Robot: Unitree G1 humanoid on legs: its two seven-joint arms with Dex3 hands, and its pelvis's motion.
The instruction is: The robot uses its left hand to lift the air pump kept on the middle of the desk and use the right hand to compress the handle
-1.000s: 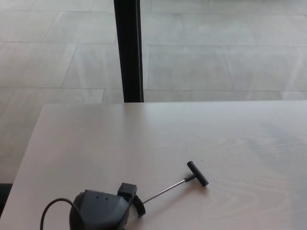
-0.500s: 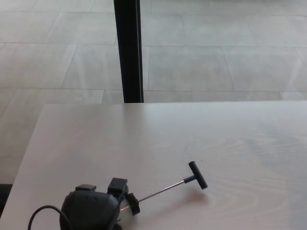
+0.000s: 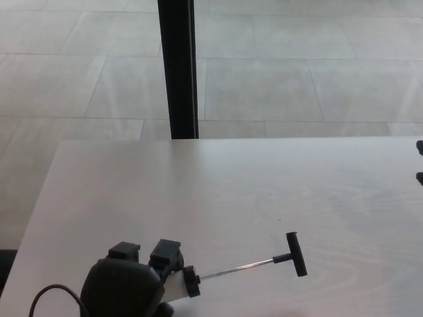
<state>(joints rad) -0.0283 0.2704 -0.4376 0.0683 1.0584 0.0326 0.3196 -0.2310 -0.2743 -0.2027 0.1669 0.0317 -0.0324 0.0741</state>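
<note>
- The left hand (image 3: 132, 284) occupies the bottom-left of the head view, at the near edge of the desk (image 3: 218, 191). Its back faces the camera, and a black cable (image 3: 56, 292) loops out from its left side.
- The left hand is clenched around the air pump (image 3: 198, 277). Two black finger segments (image 3: 165, 254) curl over the top of the pump body (image 3: 175, 285), whose pale cylinder shows just right of the hand, partly hidden by it.
- A black end cap (image 3: 192, 281) sits at the right end of the pump body, directly beside the hand.
- A thin metal rod (image 3: 238, 268) runs from the end cap to the right and slightly away from the hand. It is drawn out to a long visible length.
- The black T-shaped handle (image 3: 296, 253) sits at the far end of the rod, well to the right of the left hand. Its crossbar stands nearly at a right angle to the rod. Whether it touches the desk surface cannot be determined.
- The right hand (image 3: 419, 162) shows only as two small dark tips at the right picture edge, well apart from the handle. Its open or closed state cannot be determined.
- A black vertical post (image 3: 178, 66) stands beyond the far desk edge, ahead of the left hand, against a grey tiled floor (image 3: 297, 72).
</note>
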